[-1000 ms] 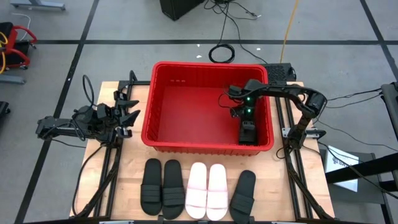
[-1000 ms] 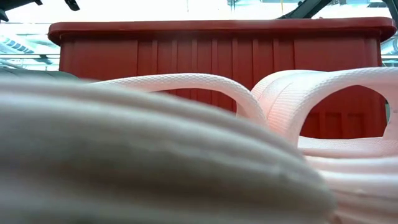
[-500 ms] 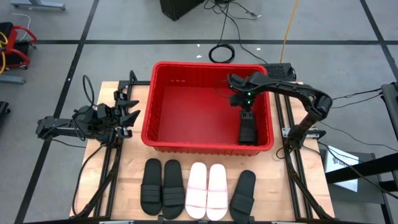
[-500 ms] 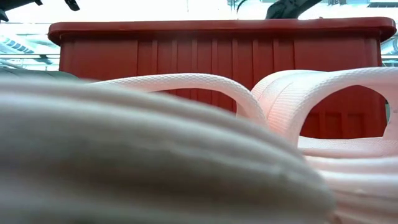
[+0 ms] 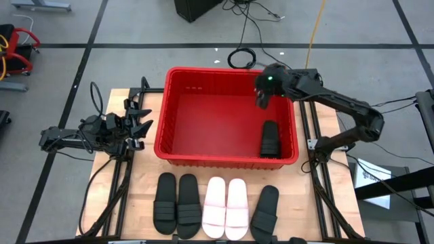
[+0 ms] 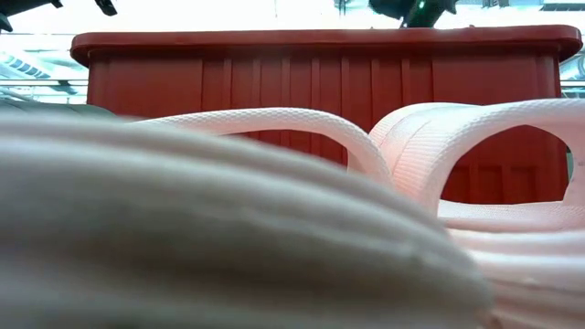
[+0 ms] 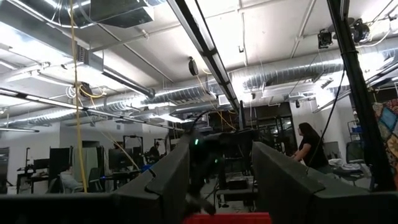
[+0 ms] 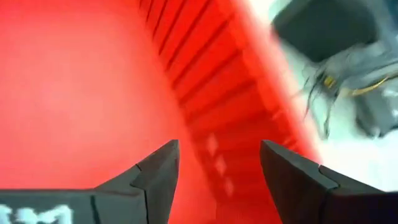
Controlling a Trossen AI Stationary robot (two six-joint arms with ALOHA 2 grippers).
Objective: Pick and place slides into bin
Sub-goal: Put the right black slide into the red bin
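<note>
The right gripper (image 5: 261,93) hangs above the bin (image 5: 178,146), over its far right corner, empty, with its fingers (image 8: 158,171) parted; the right wrist view shows clear space between them and only the bin's red wall beyond. Its arm runs back over the bin's right rim to its mount at the right edge of the worktop (image 5: 146,179).

One black slide (image 5: 270,138) lies inside the bin against the right wall, close to the near right corner, apart from the gripper.

The bin sits on the far half of the worktop, centred between the two arm rails. In the low view its ribbed near wall fills the background.

Five slides lie in a row along the near edge of the worktop. From the left: a pair of black slides (image 5: 176,203) side by side and touching, a pair of white slides (image 5: 226,207) side by side and touching, and a single black slide (image 5: 265,211), slightly angled, below the bin's near right corner. The white straps dominate the low view at close range.

The left gripper (image 5: 139,126) waits at the left edge of the worktop, beside the bin's left wall, fingers spread apart and empty.
</note>
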